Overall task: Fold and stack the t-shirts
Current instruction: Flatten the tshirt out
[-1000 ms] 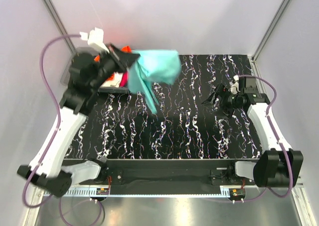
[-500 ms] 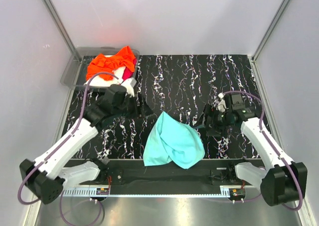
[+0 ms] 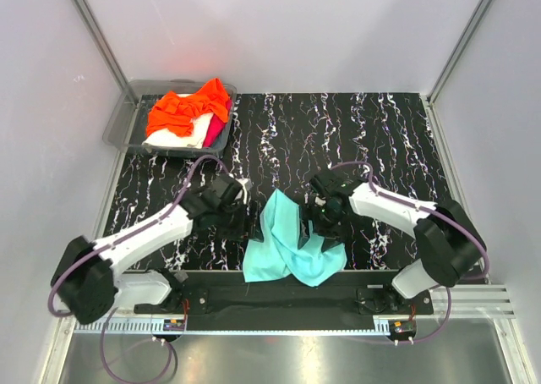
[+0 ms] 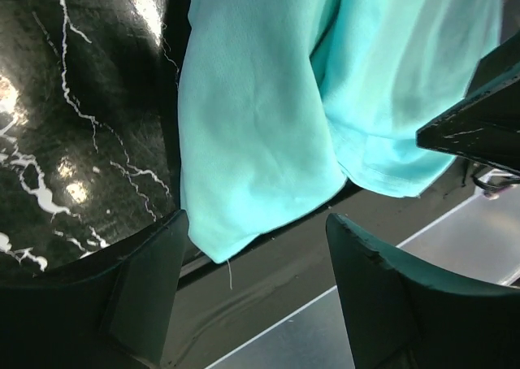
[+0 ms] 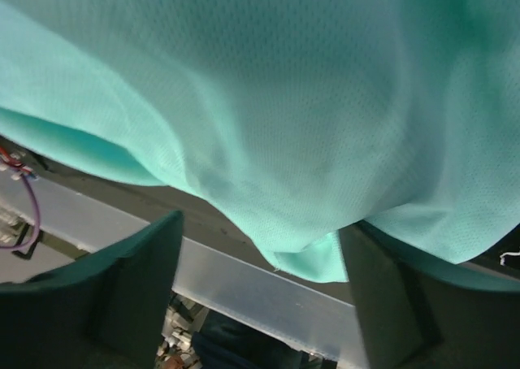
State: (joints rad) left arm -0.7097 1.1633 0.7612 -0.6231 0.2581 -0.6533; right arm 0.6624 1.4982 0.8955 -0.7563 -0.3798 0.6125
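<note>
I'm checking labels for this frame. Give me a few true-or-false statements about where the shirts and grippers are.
1. The teal shirt lies at the near edge of the table. True.
2. The orange shirt is spread flat mid-table. False: it is bunched on top of the pile in the grey tray.
3. The left gripper has its fingers apart. True.
4. The teal shirt is neatly folded. False: it is crumpled.
5. The right gripper is far from the teal shirt. False: it is right at the shirt, open.
</note>
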